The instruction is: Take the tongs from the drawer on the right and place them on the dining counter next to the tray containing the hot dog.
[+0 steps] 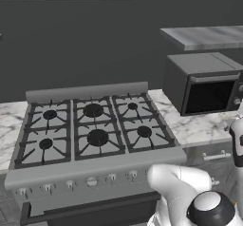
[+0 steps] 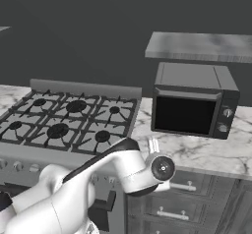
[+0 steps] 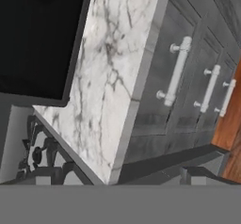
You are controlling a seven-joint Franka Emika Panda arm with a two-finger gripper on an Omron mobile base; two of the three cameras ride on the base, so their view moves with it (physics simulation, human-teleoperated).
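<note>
White arm links (image 2: 64, 198) fill the near foreground of both base views, bending up in front of the stove (image 1: 90, 130), a six-burner gas range with a row of knobs along its front. To the right of the stove, a marble bench (image 2: 197, 149) carries a dark microwave (image 2: 192, 105), which sits toward the wall and leaves a strip of marble bare in front. Above the microwave a grey marble shelf (image 2: 202, 46) juts from the dark wall.

Below the bench edge runs a stack of grey drawers (image 3: 181, 72), each with a pale bar handle (image 3: 178, 71); all of them look closed, so the tongs are hidden, and I cannot tell which drawer holds them. The wrist hangs just in front of the top drawer in the right base view, near the bench edge.

From the hand camera, rolled sideways, come details the base cameras lack: three handles in a row, a strip of orange-brown floor (image 3: 230, 133), the bench edge seen close, and a corner of the stove grate. The base views give the whole stove top and the shelf instead.

Its jaws stand wide apart with nothing between them; the dark tips barely show at the bottom of the hand view
</note>
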